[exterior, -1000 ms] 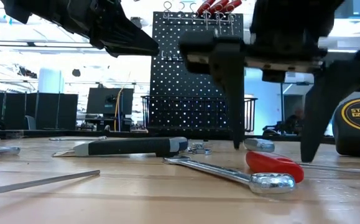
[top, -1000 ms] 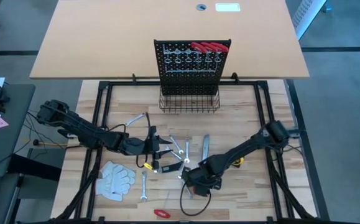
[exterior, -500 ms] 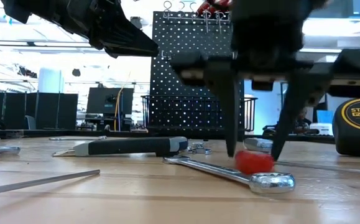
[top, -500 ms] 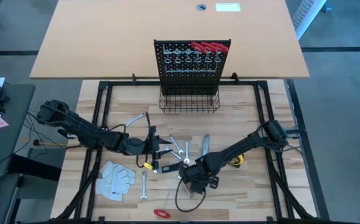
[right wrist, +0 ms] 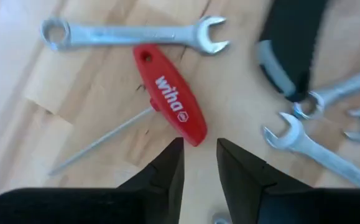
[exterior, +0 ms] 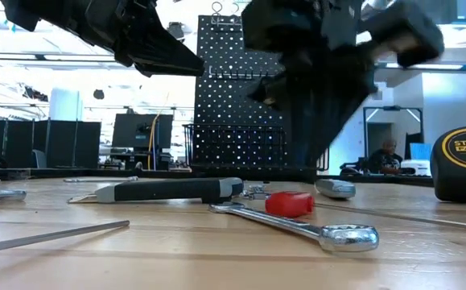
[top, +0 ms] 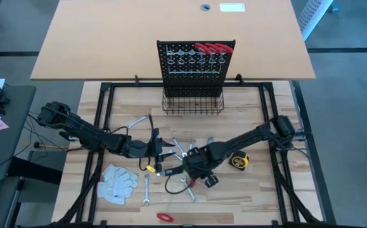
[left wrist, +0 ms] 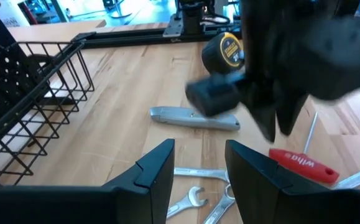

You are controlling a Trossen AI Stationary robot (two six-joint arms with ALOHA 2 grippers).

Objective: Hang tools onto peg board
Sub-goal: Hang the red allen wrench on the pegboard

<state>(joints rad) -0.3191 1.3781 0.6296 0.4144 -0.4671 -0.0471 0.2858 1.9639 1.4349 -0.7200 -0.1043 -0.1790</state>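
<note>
A red T-handle tool (right wrist: 170,102) lies flat on the table, its thin shaft (right wrist: 99,140) pointing away from a silver wrench (right wrist: 130,31). My right gripper (right wrist: 198,165) hangs just above it, pointing down. Its fingers are a narrow gap apart with nothing between them. My left gripper (left wrist: 198,168) waits open and empty at mid-left (top: 161,152), above several wrenches. A grey utility knife (left wrist: 195,118) and a yellow-black tape measure (top: 237,162) lie nearby. The black peg board (top: 196,63) stands at the far edge, with wrenches and red-handled tools hanging on its hooks.
A wire basket (top: 194,104) runs along the peg board's base. White gloves (top: 116,180) lie near left, and a small red thing (top: 164,216) lies at the near edge. More wrenches (top: 146,187) are scattered between the arms. A black-handled tool (exterior: 168,189) lies on the table.
My right gripper has risen and gone toward the far edge and a little left, rolling about its own axis. Its fingers went from wide apart to a narrow gap. The red handle, which lay between those fingers, has turned and shifted on the table. It lies free now.
</note>
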